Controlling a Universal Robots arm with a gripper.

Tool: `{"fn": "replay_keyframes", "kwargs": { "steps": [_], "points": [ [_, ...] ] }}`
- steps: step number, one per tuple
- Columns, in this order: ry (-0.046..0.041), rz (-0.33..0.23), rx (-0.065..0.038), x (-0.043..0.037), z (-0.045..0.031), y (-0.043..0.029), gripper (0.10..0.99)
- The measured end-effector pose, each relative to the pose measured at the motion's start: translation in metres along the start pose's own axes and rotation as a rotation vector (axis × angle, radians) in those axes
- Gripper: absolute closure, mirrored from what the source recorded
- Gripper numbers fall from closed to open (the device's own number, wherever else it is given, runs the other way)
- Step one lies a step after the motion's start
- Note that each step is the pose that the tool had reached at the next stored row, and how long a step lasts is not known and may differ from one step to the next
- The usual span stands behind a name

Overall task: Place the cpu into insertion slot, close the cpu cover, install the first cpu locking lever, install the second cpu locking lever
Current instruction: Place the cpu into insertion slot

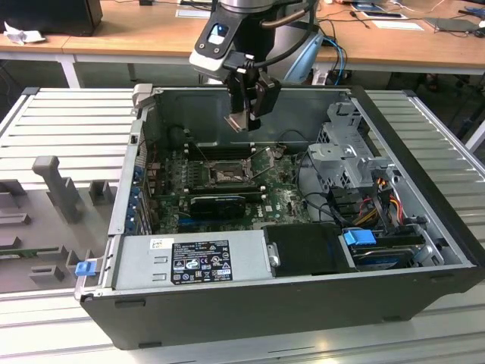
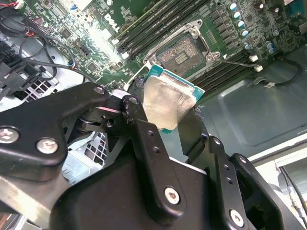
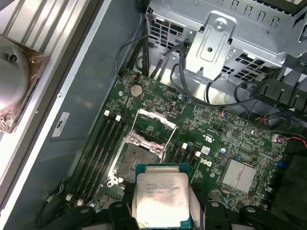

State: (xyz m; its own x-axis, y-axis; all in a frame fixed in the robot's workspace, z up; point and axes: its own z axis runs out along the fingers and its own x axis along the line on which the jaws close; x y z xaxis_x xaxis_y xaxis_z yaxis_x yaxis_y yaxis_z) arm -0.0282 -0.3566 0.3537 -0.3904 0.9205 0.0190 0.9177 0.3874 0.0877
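The hand [image 1: 248, 112] is clamped on the cpu [image 1: 238, 120], its two black fingers [image 2: 139, 120] pressing on opposite edges of the chip, whose dull silver face and teal rim show in both wrist views [image 2: 168, 98] [image 3: 162, 196]. The chip hangs in the air inside the open computer case [image 1: 303, 303], above the green motherboard [image 1: 276, 189] and clear of it. Just beneath and slightly ahead of it lies the insertion slot [image 3: 135, 160], its dark centre bare and its silver rim uncovered [image 2: 184, 51]. In the first wrist view the cpu cover [image 3: 156, 118] stands swung up at the socket's far edge. Long black memory slots [image 3: 103, 143] flank the socket. In the exterior view a grey power supply [image 1: 193, 258] fills the case's near side, and the case rests on a ribbed grey bench [image 1: 61, 121].
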Motion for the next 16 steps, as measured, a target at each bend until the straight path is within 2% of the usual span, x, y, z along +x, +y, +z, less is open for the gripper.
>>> {"fn": "replay_keyframes", "kwargs": {
  "steps": [16],
  "points": [
    [-0.0056, 0.064, -0.001, 0.0, 0.0025, -0.0002, 0.561]
  ]
}}
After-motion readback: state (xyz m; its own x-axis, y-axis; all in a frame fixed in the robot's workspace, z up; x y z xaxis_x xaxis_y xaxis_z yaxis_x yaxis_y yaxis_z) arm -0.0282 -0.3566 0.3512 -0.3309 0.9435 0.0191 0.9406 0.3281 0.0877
